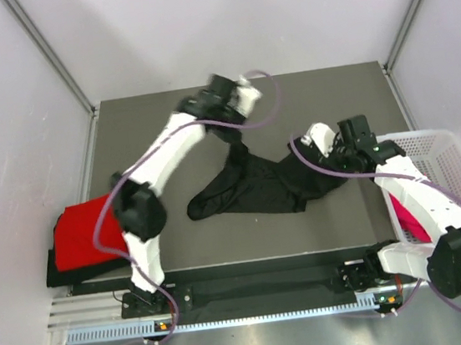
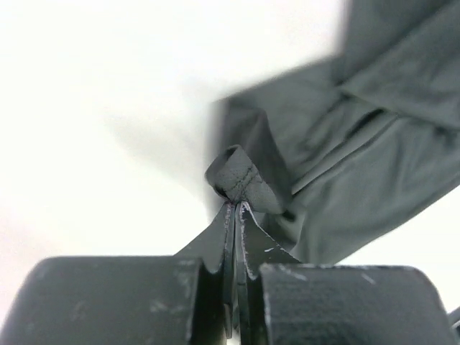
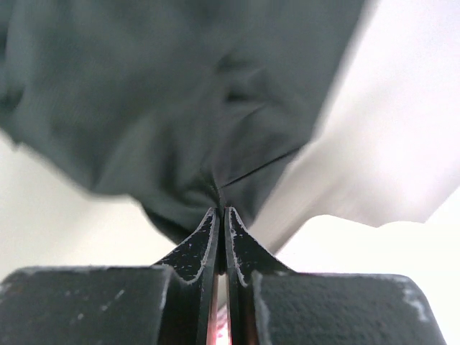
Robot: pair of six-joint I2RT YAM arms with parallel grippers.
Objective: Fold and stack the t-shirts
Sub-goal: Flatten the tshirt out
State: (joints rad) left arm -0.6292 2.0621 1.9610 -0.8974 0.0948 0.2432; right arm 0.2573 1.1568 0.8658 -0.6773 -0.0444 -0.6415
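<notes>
A crumpled black t-shirt (image 1: 253, 188) hangs stretched between my two grippers over the middle of the dark mat. My left gripper (image 1: 234, 138) is shut on a stitched hem fold of this shirt (image 2: 241, 180) at its far corner, jaws pressed together (image 2: 236, 204). My right gripper (image 1: 314, 165) is shut on the shirt's right edge, cloth (image 3: 187, 108) pinched at its tips (image 3: 221, 210). At the mat's left edge a folded red t-shirt (image 1: 83, 237) lies on a folded black one (image 1: 54, 274). A magenta-pink t-shirt (image 1: 408, 220) lies in the basket.
The white mesh basket (image 1: 440, 155) stands at the right edge of the table, beside my right arm. The dark mat (image 1: 148, 115) is bounded by white walls and metal rails on the far side and both sides.
</notes>
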